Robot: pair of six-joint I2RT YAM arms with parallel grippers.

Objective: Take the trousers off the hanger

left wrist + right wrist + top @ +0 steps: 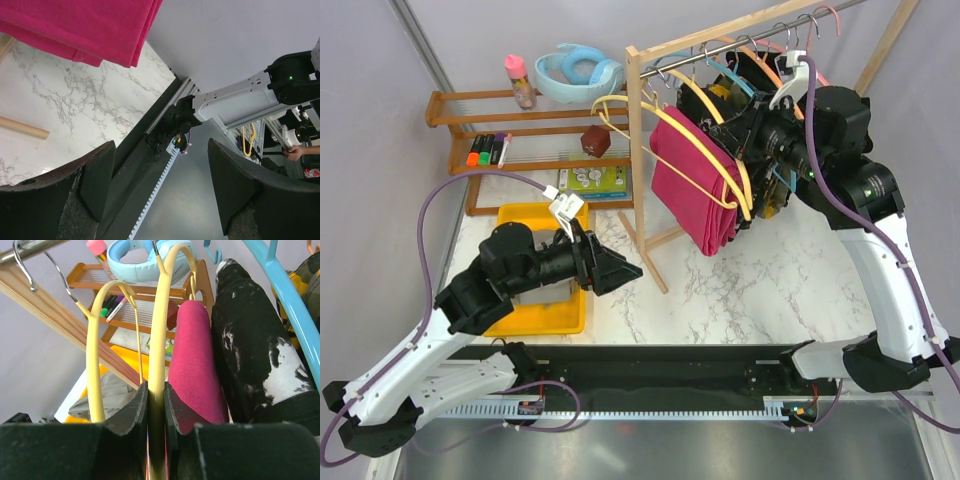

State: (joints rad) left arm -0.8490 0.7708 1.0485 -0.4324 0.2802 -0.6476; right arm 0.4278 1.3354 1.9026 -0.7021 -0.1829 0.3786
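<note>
A smooth curved yellow hanger is clamped in the right claw beside folded magenta trousers; the left claw is held apart over the veined marble tabletop.

Left arm: white link shells, black joint housings, black wrist.
Right arm: same white-and-black build, with a small green light on a black joint.
Cables: purple, one per arm (white connectors at the wrist end).
Left gripper: black wedge-shaped fingers with grey, felt-like inner pads.
Right gripper: black fingers with scuffed, pale-speckled edges.
</note>
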